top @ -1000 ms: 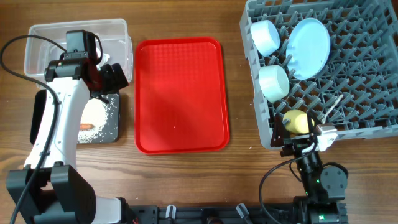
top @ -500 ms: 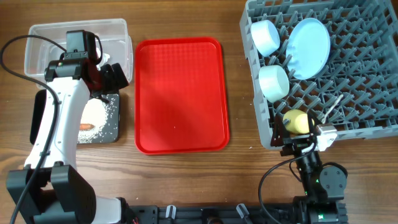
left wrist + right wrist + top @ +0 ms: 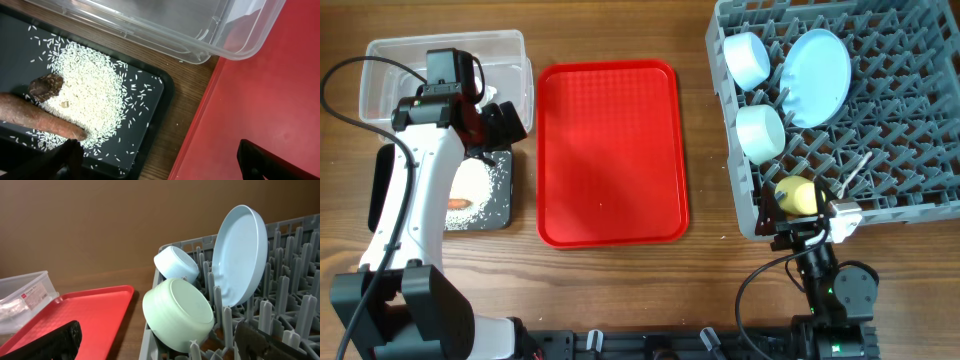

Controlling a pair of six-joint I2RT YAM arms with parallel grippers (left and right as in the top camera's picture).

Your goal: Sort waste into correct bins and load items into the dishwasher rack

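The grey dishwasher rack point(image 3: 910, 190) holds the light blue bowl point(image 3: 747, 58), the pale blue plate point(image 3: 817, 76), the mint bowl point(image 3: 760, 132), the yellow cup point(image 3: 797, 195) and the white spoon point(image 3: 850, 172). The black tray point(image 3: 155, 107) holds rice grains point(image 3: 95, 95), a brown lump point(image 3: 46, 86) and the carrot-like stick point(image 3: 40, 120). The clear tub point(image 3: 510, 50) lies behind it. My left gripper point(image 3: 160, 170) is open and empty over the black tray's right edge. My right gripper point(image 3: 160, 350) is open and empty at the rack's front-left corner, facing the mint bowl point(image 3: 177, 312).
The flat red tray point(image 3: 610, 150) lies bare between the bins and the rack. A red-and-white label point(image 3: 22, 302) shows on the clear tub's wall in the right wrist view. My left arm covers part of the tub and the black tray.
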